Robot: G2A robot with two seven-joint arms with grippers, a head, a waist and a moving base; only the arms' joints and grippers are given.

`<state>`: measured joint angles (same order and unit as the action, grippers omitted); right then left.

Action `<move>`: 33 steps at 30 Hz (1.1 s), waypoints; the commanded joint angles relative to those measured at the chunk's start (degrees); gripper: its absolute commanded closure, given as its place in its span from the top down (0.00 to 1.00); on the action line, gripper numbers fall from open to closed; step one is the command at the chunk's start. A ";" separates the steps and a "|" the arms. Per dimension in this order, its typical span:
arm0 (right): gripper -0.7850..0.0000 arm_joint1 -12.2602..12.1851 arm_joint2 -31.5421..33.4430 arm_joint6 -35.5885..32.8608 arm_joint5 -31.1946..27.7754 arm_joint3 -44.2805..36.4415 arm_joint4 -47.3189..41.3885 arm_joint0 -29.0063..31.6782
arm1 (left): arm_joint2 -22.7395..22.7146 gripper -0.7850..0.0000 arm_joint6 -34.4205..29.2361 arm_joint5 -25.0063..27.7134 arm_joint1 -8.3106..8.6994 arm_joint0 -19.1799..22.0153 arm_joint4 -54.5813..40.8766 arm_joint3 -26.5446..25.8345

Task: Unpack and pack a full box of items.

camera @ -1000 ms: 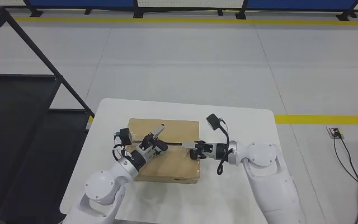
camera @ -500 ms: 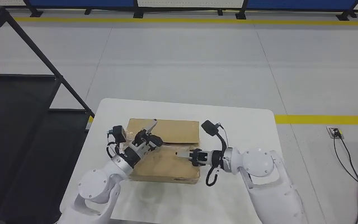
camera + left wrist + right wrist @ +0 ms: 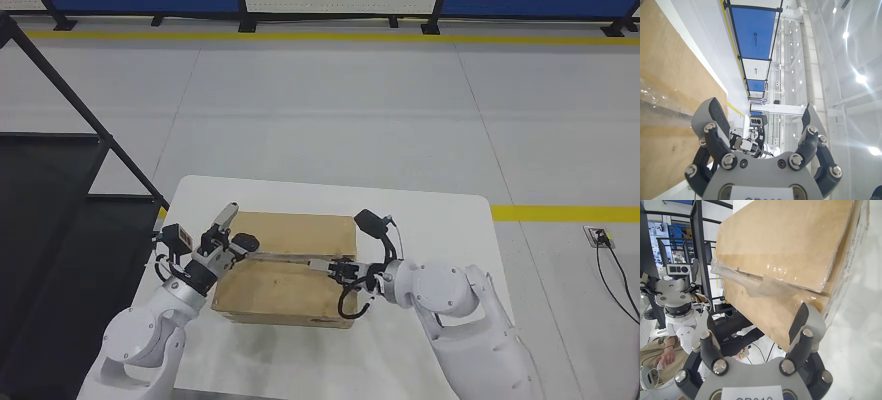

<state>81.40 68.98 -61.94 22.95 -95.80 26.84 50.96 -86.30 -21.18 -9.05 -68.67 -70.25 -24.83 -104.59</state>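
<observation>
Left gripper [image 3: 237,226] is sitting with its fingers spread wide, gripping nothing, just off the left end of the cardboard box [image 3: 280,295]. Right gripper [image 3: 322,267] is splayed apart too, hanging over the seam right of the box's middle. Clear tape [image 3: 753,285] is lying wrinkled and partly lifted along that seam. The box is resting mid-frame, flaps down, on the white table [image 3: 430,220]

Tan box [image 3: 270,295], seemingly clear tape [image 3: 745,283]
</observation>
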 commanded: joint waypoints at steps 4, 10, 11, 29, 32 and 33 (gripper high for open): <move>1.00 -0.08 -0.13 1.99 1.44 0.13 -0.79 -0.60 | -0.36 1.00 -0.08 0.36 0.02 -0.09 -0.60 -0.60; 1.00 -0.18 -0.79 3.82 4.28 0.35 -0.11 -1.56 | -0.32 1.00 -0.25 0.84 0.00 -0.19 -1.25 -0.88; 1.00 -0.18 -0.92 4.16 4.91 0.55 0.21 -1.79 | -0.31 1.00 -0.30 0.92 0.00 -0.21 -1.38 -0.89; 0.31 -0.53 -5.39 6.08 13.89 -2.18 6.58 -2.14 | -0.92 1.00 -1.41 1.29 0.15 -0.67 -2.25 -0.80; 0.33 -0.72 -5.45 6.04 14.44 -3.39 7.09 -1.27 | -0.85 1.00 -1.56 1.37 0.17 -0.73 -2.16 -0.87; 0.34 -0.80 -5.41 6.09 14.63 -3.84 7.29 -0.90 | -0.85 1.00 -1.62 1.52 0.18 -0.77 -2.12 -0.91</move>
<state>80.66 63.52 -55.88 37.43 -99.26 33.99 49.74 -87.15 -22.75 -7.65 -68.50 -70.98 -26.99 -105.46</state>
